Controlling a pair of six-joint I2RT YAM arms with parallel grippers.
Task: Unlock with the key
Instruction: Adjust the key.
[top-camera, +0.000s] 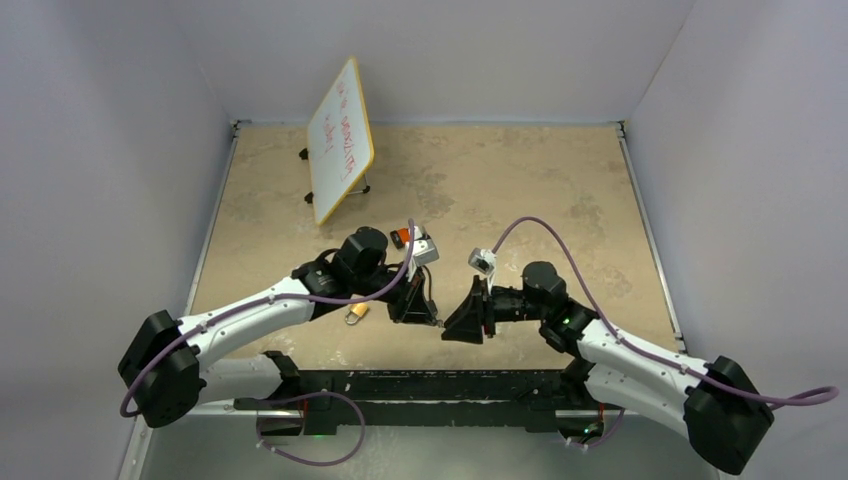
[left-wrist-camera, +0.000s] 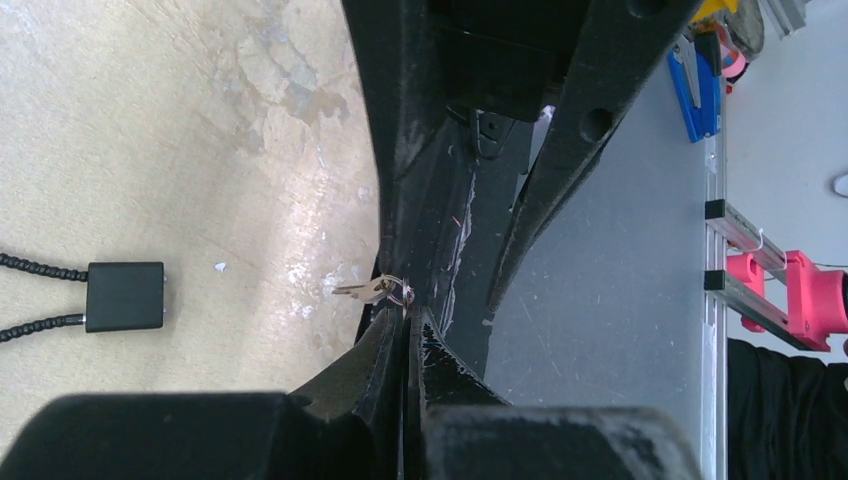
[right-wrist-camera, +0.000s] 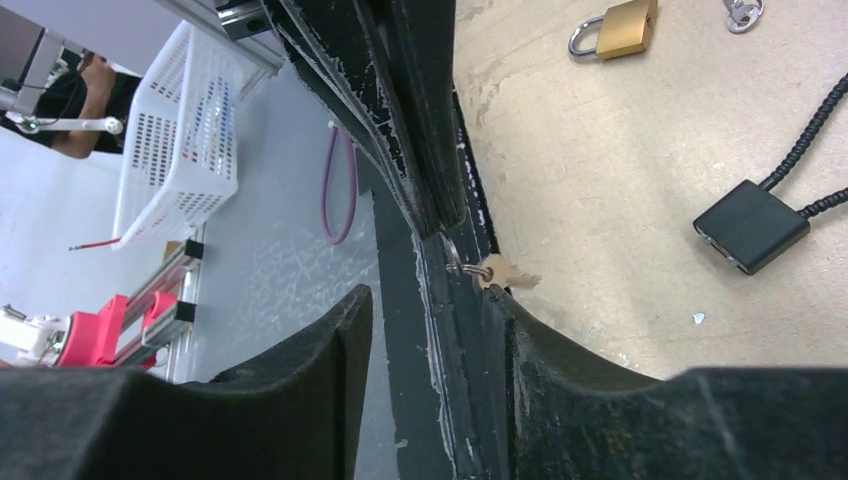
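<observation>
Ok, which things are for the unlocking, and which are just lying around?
For the job: key in the left hand, brass padlock, right hand.
Just lying about: whiteboard, black cable box, white basket.

A tan, mottled tabletop (top-camera: 520, 180) with paler worn patches; toward its far left a small whiteboard (top-camera: 340, 140), yellow-framed with red writing, stands tilted on black feet; nearer the front, left of centre, a brass padlock (right-wrist-camera: 625, 28) lies flat on its side; just beside it a small silvery metal piece (right-wrist-camera: 742, 12), cut off by the picture's edge; near them lies a black block (right-wrist-camera: 750, 225) with two beaded black cables running out of it.
</observation>
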